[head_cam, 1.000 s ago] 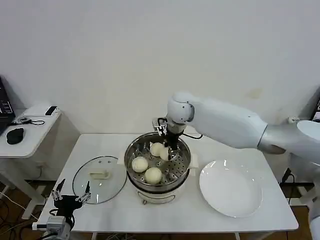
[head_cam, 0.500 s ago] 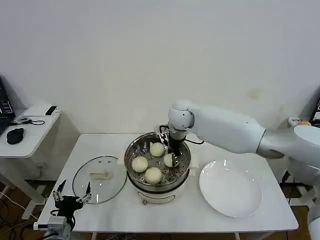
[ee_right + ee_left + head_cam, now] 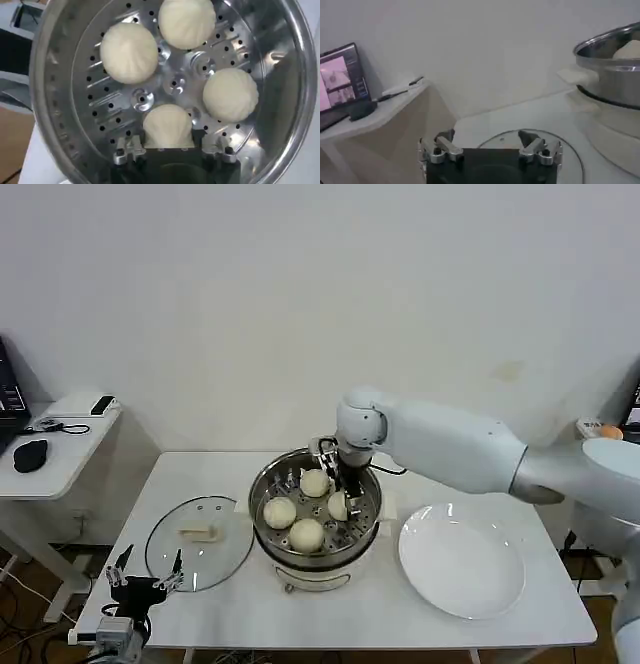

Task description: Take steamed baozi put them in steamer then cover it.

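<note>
Inside the steamer [image 3: 316, 509], the right gripper [image 3: 343, 500] had lowered the fourth baozi [image 3: 168, 126] onto the tray since a second earlier, fingers spread beside it; the cover [image 3: 199, 542] remained on the bench [image 3: 520, 624], left gripper [image 3: 490, 148] open.

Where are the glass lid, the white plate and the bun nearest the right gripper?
Glass lid [image 3: 198, 542], head view, on the clear glass beside its white handle.
White plate [image 3: 462, 562], head view, on its bare centre.
Bun nearest the right gripper [image 3: 168, 126], right wrist view, on its top.
</note>
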Action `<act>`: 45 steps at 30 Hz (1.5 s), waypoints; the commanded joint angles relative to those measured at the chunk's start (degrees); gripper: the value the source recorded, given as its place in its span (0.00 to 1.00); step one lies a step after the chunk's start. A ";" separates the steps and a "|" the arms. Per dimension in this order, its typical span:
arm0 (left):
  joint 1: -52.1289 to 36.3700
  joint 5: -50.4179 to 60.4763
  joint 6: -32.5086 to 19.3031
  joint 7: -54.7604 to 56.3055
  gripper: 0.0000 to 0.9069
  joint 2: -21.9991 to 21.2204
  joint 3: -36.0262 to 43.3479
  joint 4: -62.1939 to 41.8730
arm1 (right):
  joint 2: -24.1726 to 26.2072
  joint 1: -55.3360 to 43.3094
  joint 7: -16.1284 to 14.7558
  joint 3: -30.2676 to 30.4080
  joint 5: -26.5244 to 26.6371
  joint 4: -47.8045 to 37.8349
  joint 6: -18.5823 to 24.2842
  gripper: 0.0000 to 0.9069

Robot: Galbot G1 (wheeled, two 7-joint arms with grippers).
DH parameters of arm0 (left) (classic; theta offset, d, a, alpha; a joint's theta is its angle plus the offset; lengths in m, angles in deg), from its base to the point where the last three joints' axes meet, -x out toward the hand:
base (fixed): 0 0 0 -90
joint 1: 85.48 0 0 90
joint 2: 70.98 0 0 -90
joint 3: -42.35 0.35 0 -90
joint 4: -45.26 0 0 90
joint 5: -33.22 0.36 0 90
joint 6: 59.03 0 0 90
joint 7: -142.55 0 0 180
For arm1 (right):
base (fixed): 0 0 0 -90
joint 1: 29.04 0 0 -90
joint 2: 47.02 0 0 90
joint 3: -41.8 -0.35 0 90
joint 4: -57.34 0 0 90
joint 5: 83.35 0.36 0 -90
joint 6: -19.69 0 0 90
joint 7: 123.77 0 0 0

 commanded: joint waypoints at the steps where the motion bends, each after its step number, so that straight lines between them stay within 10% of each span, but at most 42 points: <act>1: -0.20 0.08 0.10 -0.18 1.00 -0.09 0.06 0.07 | 1.82 -1.39 0.88 -1.41 2.31 1.55 0.68 1.00; 8: -0.07 0.09 0.03 -0.58 1.00 0.34 -0.53 -0.28 | 11.88 -1.80 4.13 -12.93 6.40 6.17 3.15 1.00; 26: 1.46 -1.99 -2.22 -1.55 1.00 0.94 0.89 1.47 | 30.44 33.34 54.13 -58.47 32.31 23.69 19.18 1.00; 33: 1.37 -2.18 -2.96 -0.57 1.00 0.54 1.42 0.94 | 30.66 58.94 58.97 -78.72 34.93 31.11 22.50 1.00; 45: 1.83 -2.02 -3.35 0.17 1.00 0.16 1.88 1.36 | 13.25 96.66 59.99 -102.19 29.20 35.82 31.59 1.00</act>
